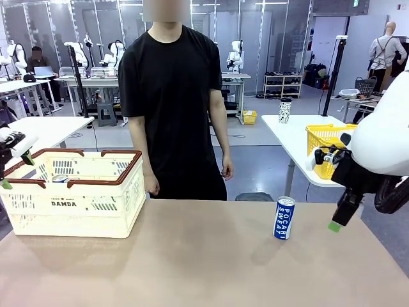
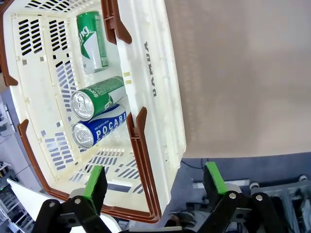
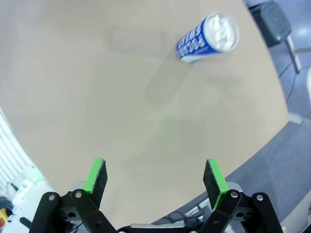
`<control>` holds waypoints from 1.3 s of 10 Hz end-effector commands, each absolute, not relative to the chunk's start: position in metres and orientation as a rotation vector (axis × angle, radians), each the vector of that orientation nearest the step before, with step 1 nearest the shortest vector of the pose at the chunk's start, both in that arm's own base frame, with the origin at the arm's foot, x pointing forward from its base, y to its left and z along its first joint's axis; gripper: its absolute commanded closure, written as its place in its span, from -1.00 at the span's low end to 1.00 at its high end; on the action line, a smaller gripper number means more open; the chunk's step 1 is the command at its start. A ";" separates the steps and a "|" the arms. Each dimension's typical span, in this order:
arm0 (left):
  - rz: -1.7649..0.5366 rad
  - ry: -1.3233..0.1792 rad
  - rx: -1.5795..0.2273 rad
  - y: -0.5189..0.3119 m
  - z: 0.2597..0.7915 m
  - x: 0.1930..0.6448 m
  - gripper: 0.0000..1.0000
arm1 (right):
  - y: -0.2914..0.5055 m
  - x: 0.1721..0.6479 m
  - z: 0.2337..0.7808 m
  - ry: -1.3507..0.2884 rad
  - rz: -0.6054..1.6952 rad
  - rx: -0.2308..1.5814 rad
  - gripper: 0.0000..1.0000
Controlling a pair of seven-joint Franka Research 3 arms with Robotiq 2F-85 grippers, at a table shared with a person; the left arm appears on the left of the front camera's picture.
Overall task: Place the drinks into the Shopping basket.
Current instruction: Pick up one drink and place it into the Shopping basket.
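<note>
Pocari can (image 1: 284, 218) well right of DAMDA basket (image 1: 77, 211); L gripper (image 2: 154, 171), R gripper (image 3: 155, 164) open, empty; off-centre pinch may topple it.

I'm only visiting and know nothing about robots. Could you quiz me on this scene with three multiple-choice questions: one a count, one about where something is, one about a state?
1. How many cans lie inside the cream basket?
A. one
B. five
C. three

2. Where is the upright blue-and-white can?
A. in the person's hand
B. on the table, toward the robot's right
C. on the floor

3. How is the right tool?
A. open and empty
B. shut on a can
C. shut on a handle

Answers:
1 C: the left wrist view shows two green cans and one blue can on the basket's floor.
2 B: it stands alone on the tabletop, well apart from the basket.
3 A: the right wrist view shows it spread wide above bare tabletop, with nothing in it.
</note>
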State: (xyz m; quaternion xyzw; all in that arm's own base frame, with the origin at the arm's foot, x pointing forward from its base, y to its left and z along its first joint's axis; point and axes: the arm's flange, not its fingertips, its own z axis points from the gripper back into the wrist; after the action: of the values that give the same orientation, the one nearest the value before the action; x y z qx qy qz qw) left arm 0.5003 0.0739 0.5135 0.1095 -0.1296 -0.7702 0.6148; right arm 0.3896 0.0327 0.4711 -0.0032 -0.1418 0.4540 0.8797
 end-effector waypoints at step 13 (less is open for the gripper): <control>-1.753 -0.299 0.262 0.073 0.516 0.500 -1.00 | 0.077 0.524 0.478 -0.394 0.951 0.029 -1.00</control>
State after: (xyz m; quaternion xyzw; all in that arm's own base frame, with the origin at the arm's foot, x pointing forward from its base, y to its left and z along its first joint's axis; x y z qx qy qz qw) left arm 0.5002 0.0740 0.5139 0.1098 -0.1300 -0.7701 0.6148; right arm 0.5250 0.0785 0.4784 0.0138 -0.1825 0.4543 0.8719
